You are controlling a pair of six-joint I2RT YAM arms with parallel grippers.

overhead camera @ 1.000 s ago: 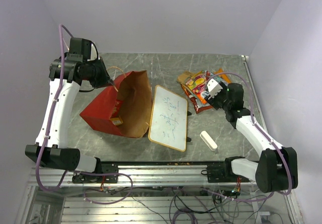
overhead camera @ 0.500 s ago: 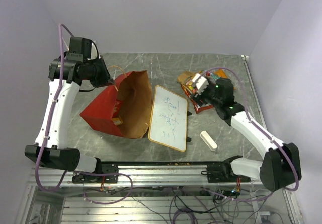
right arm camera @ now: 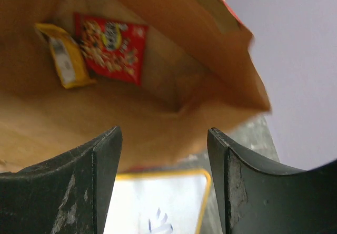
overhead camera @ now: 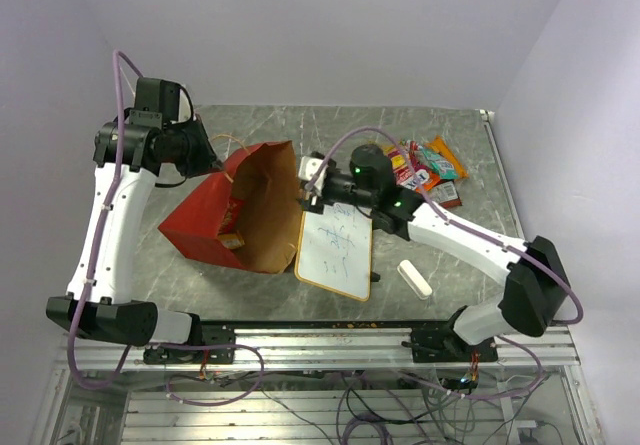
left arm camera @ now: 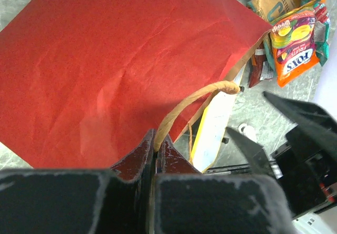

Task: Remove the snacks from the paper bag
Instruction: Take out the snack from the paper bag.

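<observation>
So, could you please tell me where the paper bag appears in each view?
Top external: paper bag left of centre, lying on its side, mouth facing the whiteboard.
Left wrist: paper bag fills the upper left, red outside showing.
Right wrist: paper bag fills the upper frame, brown inside showing.
Shared landmark: the whiteboard beside the bag's mouth.

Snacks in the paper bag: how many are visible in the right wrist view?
2. A yellow bar lies deep in the bag, on the left; a red packet lies just right of it. More may be hidden outside this view.
</observation>
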